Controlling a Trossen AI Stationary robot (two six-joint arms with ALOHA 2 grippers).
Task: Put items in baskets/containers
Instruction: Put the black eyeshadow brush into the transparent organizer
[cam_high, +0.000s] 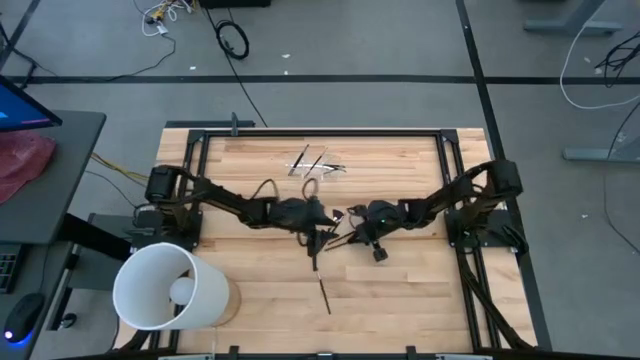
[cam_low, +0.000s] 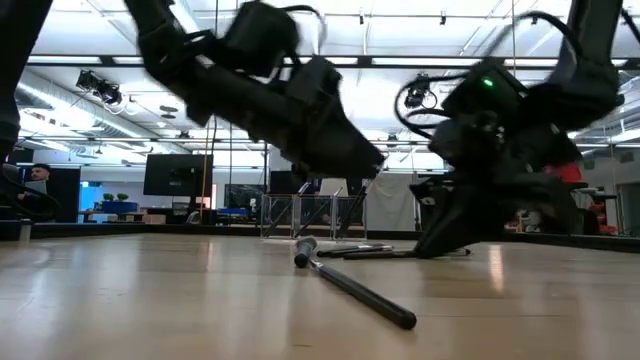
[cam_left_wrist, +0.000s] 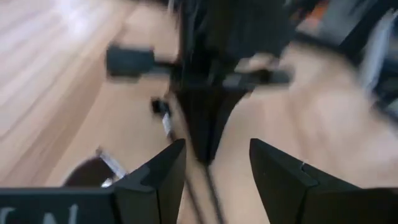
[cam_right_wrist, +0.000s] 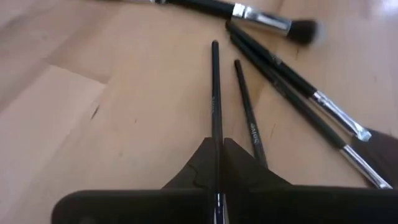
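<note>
Several thin dark makeup brushes (cam_right_wrist: 292, 81) lie flat on the wood just ahead of my right gripper (cam_right_wrist: 217, 163), which is shut on another one. One more brush (cam_high: 324, 290) lies alone nearer the table's near edge, also seen as a brush (cam_low: 355, 285) in the low view. A few more brushes (cam_high: 316, 163) stand in a clear holder by the far edge. My left gripper (cam_left_wrist: 214, 171) is open at mid-table, facing the right gripper, with brushes on the wood below it. I can make out the clear holder in the high and low views. My right gripper pinches a thin dark brush handle (cam_right_wrist: 216, 134) between its two fingers. The handle runs along the fingers and sticks out ahead of them. The fingers (cam_low: 435, 240) slant down from the table's right. Whether the brush's free end (cam_right_wrist: 214, 45) rests on the wood, I cannot tell.
A large white bucket (cam_high: 165, 287) stands upright at the near left corner. The two grippers are close together at mid-table. Black frame rails (cam_high: 320, 130) border the wooden top. Bare wood lies toward the near right.
</note>
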